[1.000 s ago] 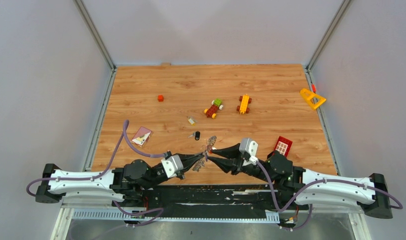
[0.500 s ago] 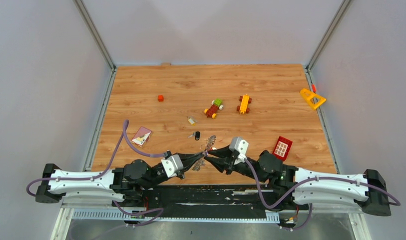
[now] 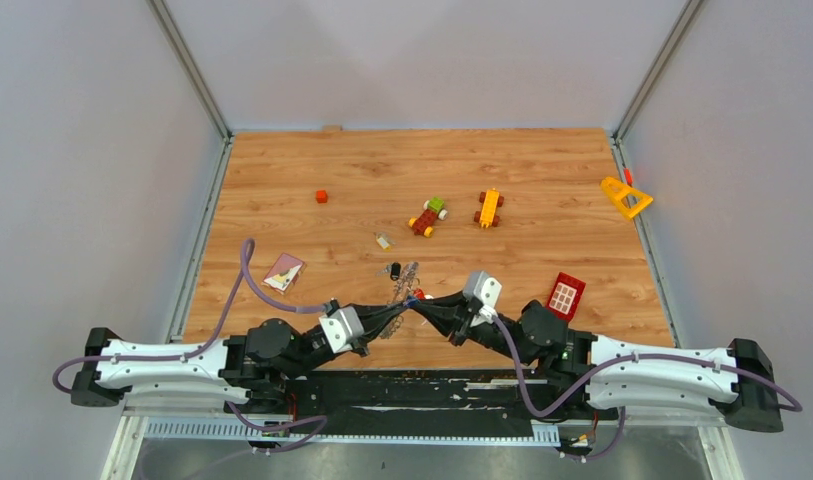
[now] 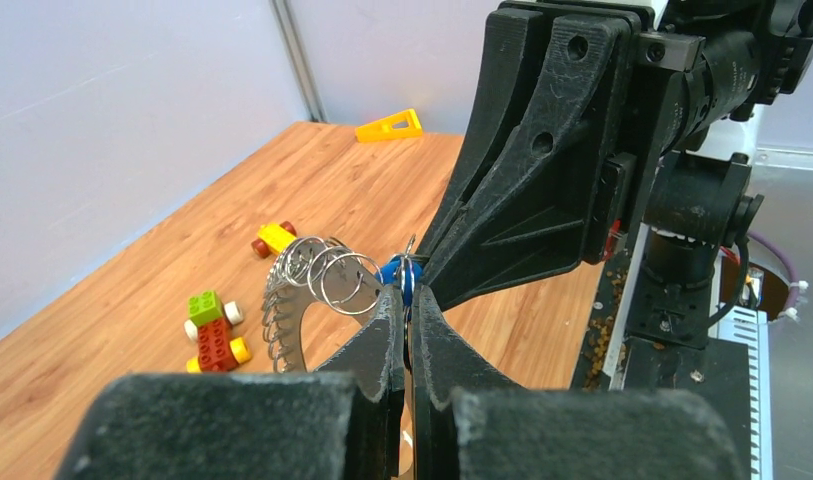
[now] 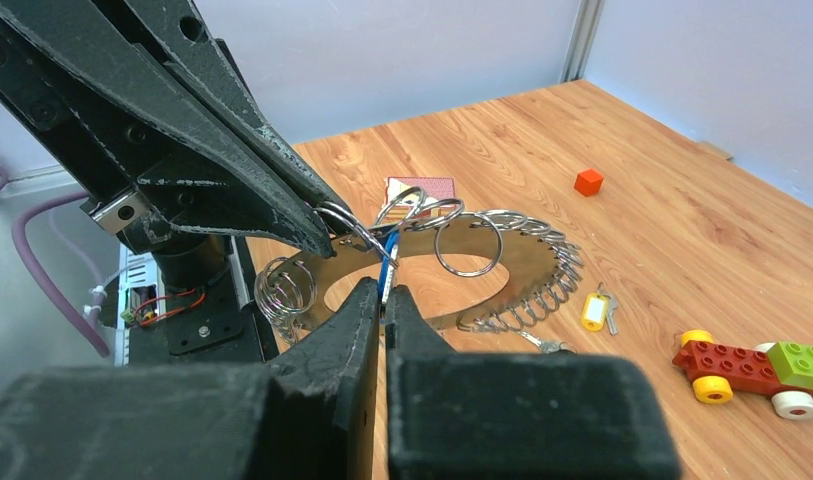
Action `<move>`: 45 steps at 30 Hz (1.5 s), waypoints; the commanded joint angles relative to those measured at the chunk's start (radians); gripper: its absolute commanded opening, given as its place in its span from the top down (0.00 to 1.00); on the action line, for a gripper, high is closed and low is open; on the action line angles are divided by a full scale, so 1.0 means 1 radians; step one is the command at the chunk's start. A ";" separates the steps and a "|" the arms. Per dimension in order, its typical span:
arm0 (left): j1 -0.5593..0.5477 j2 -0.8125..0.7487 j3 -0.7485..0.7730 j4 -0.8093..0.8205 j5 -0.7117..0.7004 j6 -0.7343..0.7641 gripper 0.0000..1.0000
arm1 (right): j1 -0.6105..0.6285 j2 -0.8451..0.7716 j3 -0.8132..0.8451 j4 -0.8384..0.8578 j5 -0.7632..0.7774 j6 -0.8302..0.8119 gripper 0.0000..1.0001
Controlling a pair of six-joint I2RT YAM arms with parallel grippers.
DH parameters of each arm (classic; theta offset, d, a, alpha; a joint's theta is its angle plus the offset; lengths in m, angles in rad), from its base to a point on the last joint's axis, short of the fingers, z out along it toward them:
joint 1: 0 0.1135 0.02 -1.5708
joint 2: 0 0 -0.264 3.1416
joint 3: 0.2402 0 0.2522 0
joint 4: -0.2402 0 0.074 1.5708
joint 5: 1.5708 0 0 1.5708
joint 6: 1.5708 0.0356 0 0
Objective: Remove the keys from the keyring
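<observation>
Wood-grain table (image 3: 542,160), plain grey walls, arms at the near edge.

- Left gripper (image 4: 406,300): jaws pressed together. Looks clamped on a small wire loop at the rim of the large flat silver-grey metal keyring with coiled outer edge (image 5: 517,262), but the exact contact is hard to see.
- Right gripper (image 5: 383,298): jaws together, pinching the small blue-headed key (image 4: 390,272). It sits tip to tip with the left.
- The keyring is held off the table between the two tips, roughly level, with several thin wire loops standing along its rim.
- Step in hand, my read: work the blue-headed key off its loop.
- Keep the left as a fixed anchor. The right should walk the key around the wire's turn, not yank straight out.
- Use small wrist rotations. The keyring's weight hangs off one side and could twist out of the pinch.
- On the table beyond: black-headed key (image 3: 394,270) and yellow-tagged key (image 5: 593,310), both apart from the keyring.
- Further out: patterned card (image 3: 284,271), red window block (image 3: 566,293), red-and-green block car (image 5: 752,368), yellow block car (image 3: 490,207), orange cube (image 5: 587,181).
- Far right edge: yellow plastic triangle (image 3: 625,198).
- No readable brand or text anywhere. The card print is too small to read.
</observation>
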 commanded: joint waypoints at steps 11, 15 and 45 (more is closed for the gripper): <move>-0.001 -0.035 -0.031 0.121 -0.031 -0.017 1.00 | 0.007 -0.052 -0.001 -0.060 -0.099 -0.048 1.00; -0.001 -0.040 -0.034 0.132 -0.044 -0.014 1.00 | 0.007 -0.029 0.012 -0.107 -0.137 -0.071 1.00; -0.001 -0.063 -0.070 0.158 0.056 0.020 1.00 | 0.017 -0.227 0.011 -0.233 -0.391 -0.325 0.83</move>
